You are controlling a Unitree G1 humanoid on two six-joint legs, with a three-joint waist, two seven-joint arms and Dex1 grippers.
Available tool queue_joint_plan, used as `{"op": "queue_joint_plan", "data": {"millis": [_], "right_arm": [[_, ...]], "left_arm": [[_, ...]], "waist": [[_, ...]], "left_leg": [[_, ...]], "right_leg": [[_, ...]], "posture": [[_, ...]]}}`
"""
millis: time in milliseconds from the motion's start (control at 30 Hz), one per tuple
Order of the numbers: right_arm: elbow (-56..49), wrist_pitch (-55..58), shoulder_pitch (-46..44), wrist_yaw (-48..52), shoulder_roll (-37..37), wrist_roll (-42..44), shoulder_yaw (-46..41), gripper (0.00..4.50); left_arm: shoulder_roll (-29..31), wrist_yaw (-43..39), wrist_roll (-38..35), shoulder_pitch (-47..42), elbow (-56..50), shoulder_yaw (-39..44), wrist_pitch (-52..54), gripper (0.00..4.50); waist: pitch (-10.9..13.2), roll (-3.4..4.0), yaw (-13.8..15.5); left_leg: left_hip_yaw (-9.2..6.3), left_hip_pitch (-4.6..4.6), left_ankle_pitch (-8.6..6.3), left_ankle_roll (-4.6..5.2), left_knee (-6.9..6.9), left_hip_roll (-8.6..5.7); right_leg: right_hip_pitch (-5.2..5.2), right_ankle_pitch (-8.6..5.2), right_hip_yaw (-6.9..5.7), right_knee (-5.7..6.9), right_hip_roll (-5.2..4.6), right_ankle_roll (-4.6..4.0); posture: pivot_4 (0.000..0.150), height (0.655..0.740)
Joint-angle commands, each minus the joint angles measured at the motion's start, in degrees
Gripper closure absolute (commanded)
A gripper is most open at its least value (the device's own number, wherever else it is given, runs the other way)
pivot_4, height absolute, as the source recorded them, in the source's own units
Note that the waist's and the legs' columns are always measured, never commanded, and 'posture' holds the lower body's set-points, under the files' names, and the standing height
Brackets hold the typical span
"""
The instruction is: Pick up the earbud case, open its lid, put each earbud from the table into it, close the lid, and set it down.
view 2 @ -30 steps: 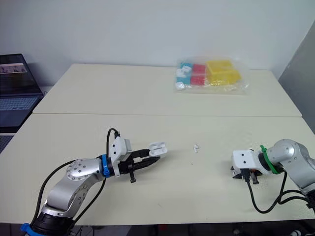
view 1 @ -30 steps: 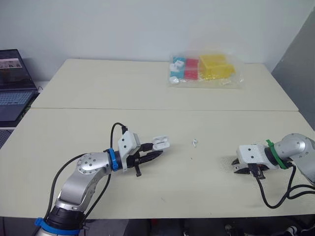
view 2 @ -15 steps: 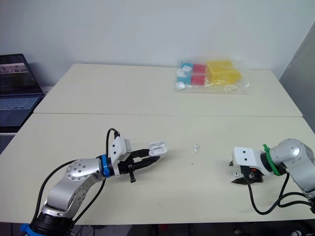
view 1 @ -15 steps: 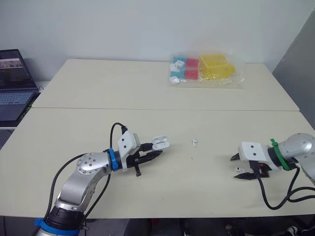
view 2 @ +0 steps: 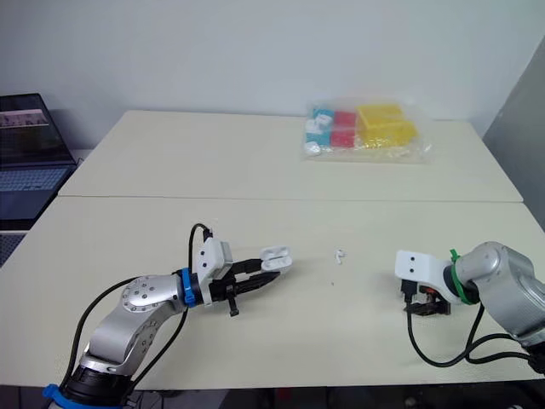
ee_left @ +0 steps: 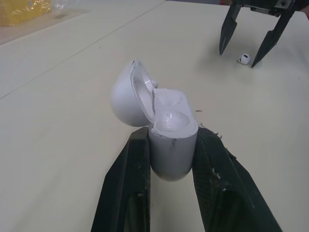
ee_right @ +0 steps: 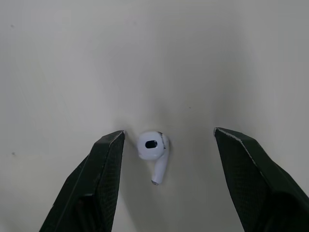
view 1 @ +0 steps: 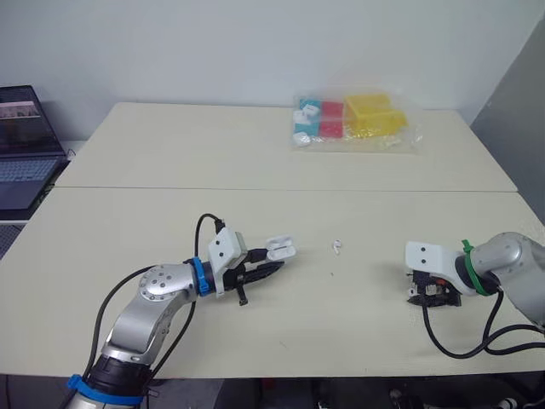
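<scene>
My left gripper (view 1: 272, 262) is shut on the white earbud case (ee_left: 169, 140), held just above the table with its lid (ee_left: 128, 96) swung open and the sockets empty. One white earbud (view 1: 338, 248) lies on the table a little to the right of the case. Further right, my right gripper (ee_right: 169, 133) points straight down at the table, open, its fingers (ee_right: 101, 169) standing on either side of a second earbud (ee_right: 153, 147) without touching it. The left wrist view shows the same open right gripper (ee_left: 251, 36) over that earbud (ee_left: 244, 59).
A clear plastic bag (view 1: 353, 121) of yellow, red and blue boxes lies at the far side of the table. A laptop (view 1: 21, 145) stands off the table's left edge. A seam (view 1: 255, 189) crosses the table between near and far halves.
My right gripper has turned a little and now points down over the second earbud. The left gripper with the open case has edged slightly right.
</scene>
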Motion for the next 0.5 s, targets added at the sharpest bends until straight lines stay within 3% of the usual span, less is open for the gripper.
{"op": "queue_joint_plan", "data": {"millis": [33,300,500], "right_arm": [[0.7,-0.3,-1.5,0.8,-0.2,-1.0,1.0,1.43],[1.3,-1.0,-1.5,2.3,-0.8,-1.2,2.0,1.43],[1.2,-0.7,-1.3,2.3,-0.4,-1.0,1.8,3.44]], "left_arm": [[-0.2,-0.1,-0.1,-0.7,-0.8,0.3,-1.2,3.69],[-0.4,0.1,0.1,-0.6,-0.9,0.2,-1.2,3.69],[-0.6,0.1,0.1,-0.8,-0.6,0.1,-1.3,3.69]], "waist": [[0.0,0.0,0.0],[0.0,0.0,0.0],[0.0,0.0,0.0]], "left_leg": [[0.0,0.0,0.0,0.0,0.0,0.0],[-0.02,0.0,0.0,0.0,0.06,0.0],[-0.01,0.0,0.0,0.0,0.17,0.01]], "right_leg": [[0.0,0.01,0.0,0.0,0.0,0.02],[0.02,0.12,-0.02,0.01,0.0,0.2],[0.03,0.13,-0.01,0.06,0.0,0.21]], "posture": [[0.15,0.74],[0.15,0.74],[0.15,0.74]]}}
